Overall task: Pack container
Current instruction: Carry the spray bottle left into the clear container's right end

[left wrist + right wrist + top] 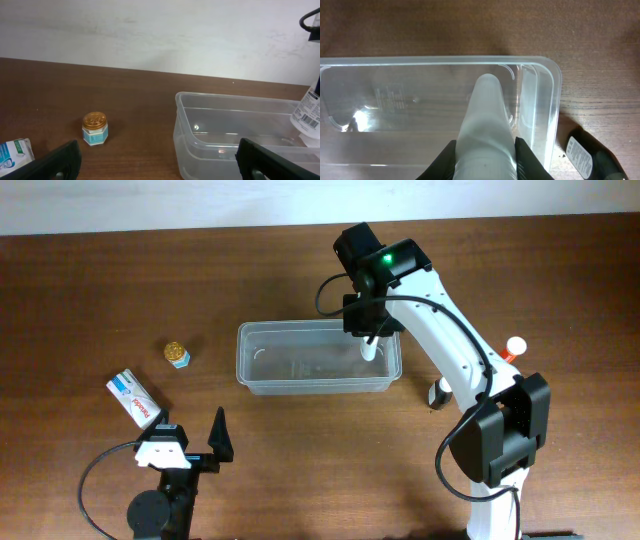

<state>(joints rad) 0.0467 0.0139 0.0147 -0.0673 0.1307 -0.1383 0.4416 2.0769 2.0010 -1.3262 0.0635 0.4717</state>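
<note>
At mid-table, clear rectangular container (290,385), mouth up, long axis running left to right, short ends facing left and right, rounded corners and a rim all around. Sits square to the table edges.

Over its right end, right gripper (367,332) pinching a white tapered bottle (370,350), black fingers (443,159) pressed against both sides of it. Bottle upright, narrow end aimed down inside the tub close to the right wall (555,90); contact with the floor impossible to tell. Right arm (450,340) reaching in from the near right and crossing above the tub's right end.

Left of the container, well apart, small jar (177,354) with gold lid and pale blue body, standing upright. Nearer and further left, white box (134,398) with blue and red print, lying flat and slanted.

At the near left, left gripper (190,438) spread wide, gripping nothing, just beside the box's near end, facing the far side with jar (95,128) ahead to the left and tub (225,100) ahead to the right.

Just off the tub's near right corner, dark object (590,157) with a white label, kind unclear. Further right, beside the right arm, small orange-and-white item (513,347), too small to identify. Underneath everything, brown wooden table (80,280).
</note>
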